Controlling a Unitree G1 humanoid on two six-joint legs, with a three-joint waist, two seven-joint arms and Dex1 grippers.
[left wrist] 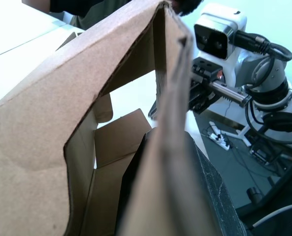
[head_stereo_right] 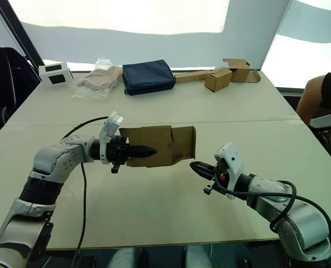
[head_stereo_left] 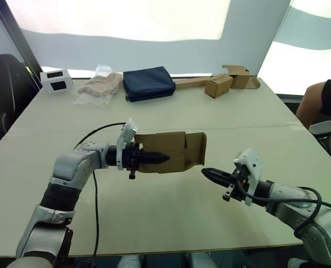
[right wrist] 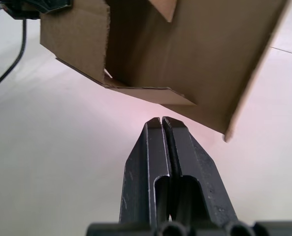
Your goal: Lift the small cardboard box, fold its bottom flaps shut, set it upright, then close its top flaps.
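Mid-frame above the table (head_stereo_left: 171, 218), my left gripper (head_stereo_left: 154, 158) clamps a wall of the small cardboard box (head_stereo_left: 176, 149), lifted but flaps unfolded, while my right gripper (head_stereo_left: 209, 173), fingers pressed together, waits just beside it.

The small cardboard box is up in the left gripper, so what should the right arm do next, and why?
Probably bring the shut right gripper up against a loose flap. The small cardboard box hangs clamped in the left gripper, its end flaps splayed open toward the right gripper, which is apart from it.

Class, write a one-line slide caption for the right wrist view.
Shut right hand points at the open end of the small cardboard box above the table.
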